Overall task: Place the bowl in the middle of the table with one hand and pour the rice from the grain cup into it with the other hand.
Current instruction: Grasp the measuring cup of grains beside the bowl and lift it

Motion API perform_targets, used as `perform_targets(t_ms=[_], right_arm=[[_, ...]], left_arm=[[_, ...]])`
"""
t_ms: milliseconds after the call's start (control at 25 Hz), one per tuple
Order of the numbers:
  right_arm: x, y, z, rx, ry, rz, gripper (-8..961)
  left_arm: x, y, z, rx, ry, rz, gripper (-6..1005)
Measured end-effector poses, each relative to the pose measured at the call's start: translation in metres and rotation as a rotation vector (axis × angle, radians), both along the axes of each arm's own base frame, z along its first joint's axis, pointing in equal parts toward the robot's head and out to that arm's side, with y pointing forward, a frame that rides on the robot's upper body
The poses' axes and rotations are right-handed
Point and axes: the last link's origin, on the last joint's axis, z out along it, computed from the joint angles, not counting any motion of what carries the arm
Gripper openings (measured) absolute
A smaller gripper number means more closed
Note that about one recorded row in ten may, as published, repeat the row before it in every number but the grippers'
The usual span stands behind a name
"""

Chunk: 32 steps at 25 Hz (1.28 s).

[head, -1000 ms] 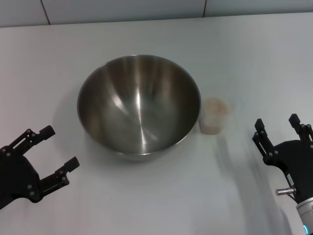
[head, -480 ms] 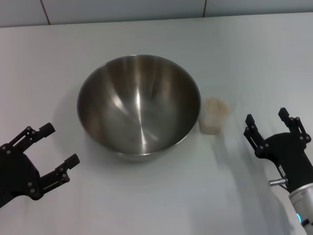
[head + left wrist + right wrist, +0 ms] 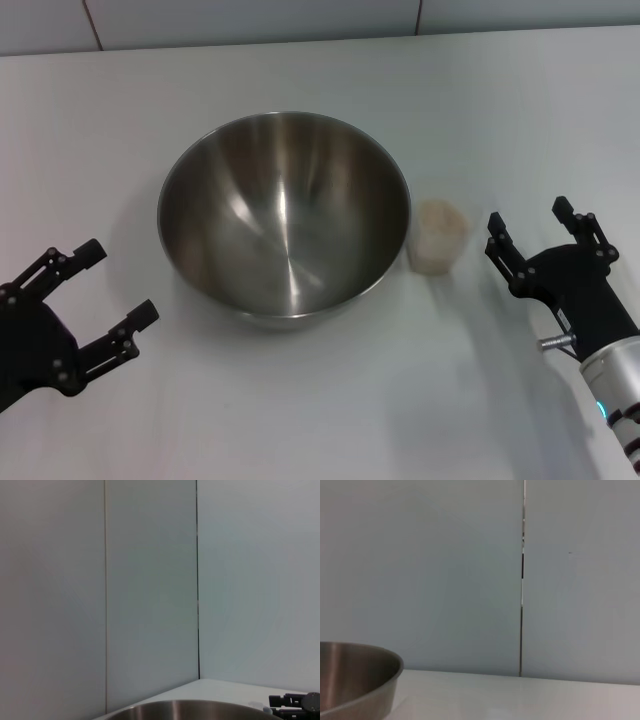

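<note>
The right gripper is low over the table on the robot's right side, and its two black fingers are spread wide with nothing between them. The fingers point away from the robot, toward the far side of the table. Its silver-grey arm goes down to the near right corner of the head view. The gripper is just beside the grain cup but is not touching it, and there is a small bit of bare table between them. The left gripper is at the near left of the table, also spread wide and holding nothing. Its fingers point toward the bowl, but it sits well apart from it. The bowl stands upright near the middle of the table, with its open mouth facing up. It is shiny inside and no grains show in it. The grain cup stands upright too, right next to the bowl on the robot's right side, so close that I cannot tell if they touch. The rice is in the cup and fills it almost to the top. Nothing stands between the right gripper and the cup. Behind the table is a pale wall made of flat panels with thin lines between them.
</note>
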Motion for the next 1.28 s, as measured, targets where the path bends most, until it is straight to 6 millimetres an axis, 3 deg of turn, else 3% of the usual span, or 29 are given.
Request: perform_targets(t_ms=[640,1280], right_arm=[[-0.003,0.023,0.001,-0.015,-0.024,0.006,692],[-0.004,0.030,-0.003,-0.058,-0.022,0.025,681]], left_arm=[[0.001,0.003,0.002,0.026,-0.014,0.004,841],[0.003,0.006,0.004,0.036,-0.023,-0.003,841]])
